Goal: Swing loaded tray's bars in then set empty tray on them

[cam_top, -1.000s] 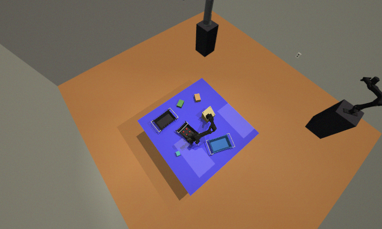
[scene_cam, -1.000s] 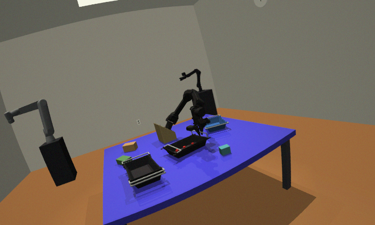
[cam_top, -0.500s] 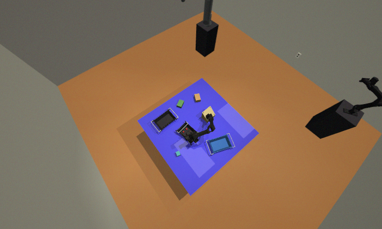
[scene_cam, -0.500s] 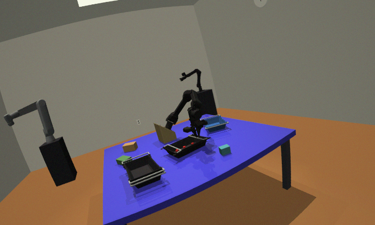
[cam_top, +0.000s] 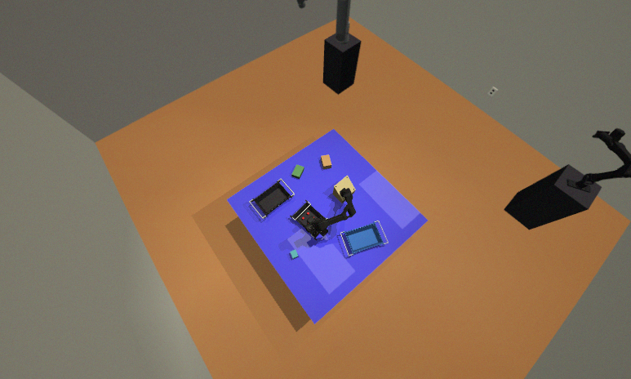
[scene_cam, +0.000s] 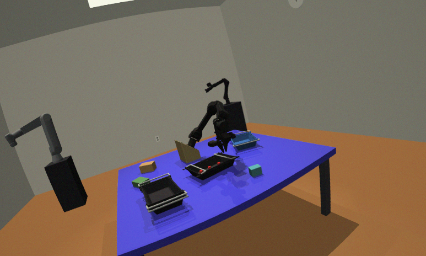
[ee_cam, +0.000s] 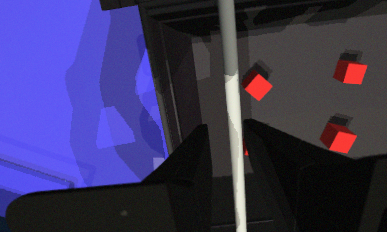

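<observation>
The loaded black tray (cam_top: 303,227) (scene_cam: 214,171) (ee_cam: 172,75) stands mid-table with several red blocks (cam_top: 308,213) (scene_cam: 209,166) (ee_cam: 257,87) inside. One wire bar (cam_top: 301,211) (scene_cam: 196,168) lies across its top near one end. The other bar (scene_cam: 226,156) (ee_cam: 235,110) is over the tray's inside near the opposite end. My gripper (scene_cam: 224,150) (ee_cam: 225,130) is open a little, its fingertips on either side of this second bar with a visible gap. An empty black tray (cam_top: 271,198) (scene_cam: 163,192) stands near one corner, bars out over its ends.
An empty blue tray (cam_top: 363,238) (scene_cam: 246,147) stands on the other side of the loaded one. A tan wedge (cam_top: 343,182) (scene_cam: 188,154) is by my arm's base. Orange (cam_top: 326,161) (scene_cam: 147,166), green (cam_top: 297,171) (scene_cam: 140,181) and teal (cam_top: 294,254) (scene_cam: 255,170) blocks lie around.
</observation>
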Robot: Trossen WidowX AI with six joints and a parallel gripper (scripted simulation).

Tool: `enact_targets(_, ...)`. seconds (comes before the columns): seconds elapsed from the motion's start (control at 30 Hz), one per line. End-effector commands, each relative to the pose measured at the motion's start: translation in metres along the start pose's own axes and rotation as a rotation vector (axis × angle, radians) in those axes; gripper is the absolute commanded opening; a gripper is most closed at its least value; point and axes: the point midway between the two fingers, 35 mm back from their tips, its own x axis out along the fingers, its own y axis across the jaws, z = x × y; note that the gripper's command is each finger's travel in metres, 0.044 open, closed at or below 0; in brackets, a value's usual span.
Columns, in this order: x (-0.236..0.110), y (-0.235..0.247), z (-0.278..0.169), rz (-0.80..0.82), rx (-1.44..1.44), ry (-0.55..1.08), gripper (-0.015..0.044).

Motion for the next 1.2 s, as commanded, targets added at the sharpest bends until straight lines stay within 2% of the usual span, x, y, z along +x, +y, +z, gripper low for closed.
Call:
enact_targets(0.0,0.0012,0.0001,-0.0006,0.001,0.002,0.003,0.0080)
enact_targets(0.33,0.0012,0.0001,-0.0006,0.001,0.002,0.003,0.0080)
enact_targets(0.43,0.0012,0.0001,-0.0006,0.001,0.002,0.003,0.0002)
enact_targets(1.17,0.0001,0.0000,0.0000,0.000,0.000,0.000,0.0000)
